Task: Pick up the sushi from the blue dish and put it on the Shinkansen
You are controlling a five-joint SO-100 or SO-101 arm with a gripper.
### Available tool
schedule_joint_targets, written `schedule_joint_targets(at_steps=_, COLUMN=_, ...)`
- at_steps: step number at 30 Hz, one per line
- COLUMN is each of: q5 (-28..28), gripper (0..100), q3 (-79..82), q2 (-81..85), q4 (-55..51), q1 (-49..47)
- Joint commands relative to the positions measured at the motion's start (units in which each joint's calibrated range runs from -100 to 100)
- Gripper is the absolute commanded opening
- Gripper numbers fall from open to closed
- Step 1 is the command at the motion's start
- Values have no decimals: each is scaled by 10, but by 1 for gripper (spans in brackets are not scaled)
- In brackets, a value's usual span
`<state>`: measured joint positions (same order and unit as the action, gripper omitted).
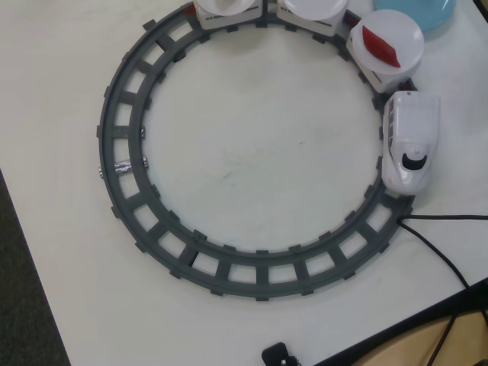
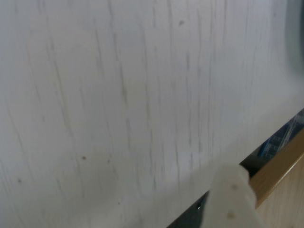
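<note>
In the overhead view the white Shinkansen [image 1: 412, 141] stands on the right side of the grey circular track [image 1: 122, 164], nose toward the bottom. Behind it three cars carry white round plates; the nearest plate [image 1: 404, 27] holds a dark red curved piece [image 1: 379, 46]. The blue dish [image 1: 427, 14] is cut off at the top right corner, and what shows of it is bare. The pale pink-orange sushi is not in view. The arm does not show in the overhead view. In the blurred wrist view only one white finger [image 2: 231, 190] shows at the bottom, over the white table near its edge.
A black cable [image 1: 435, 248] runs from the train's nose to the table's lower right edge. A small black object [image 1: 278, 354] lies at the bottom edge. The table's left edge [image 1: 30, 259] borders dark floor. A wooden board [image 2: 280, 171] lies beyond the table edge in the wrist view.
</note>
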<state>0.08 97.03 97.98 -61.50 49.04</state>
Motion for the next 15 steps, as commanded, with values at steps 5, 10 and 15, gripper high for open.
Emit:
schedule_joint_targets(at_steps=5, q5=2, gripper=25, q3=-24, q2=5, q4=-2, q1=-2)
schedule_joint_targets(at_steps=10, q5=2, gripper=25, q3=-24, q2=5, q4=-2, q1=-2)
schedule_joint_targets(at_steps=15, q5=2, gripper=25, q3=-24, q2=5, q4=-2, q1=-4)
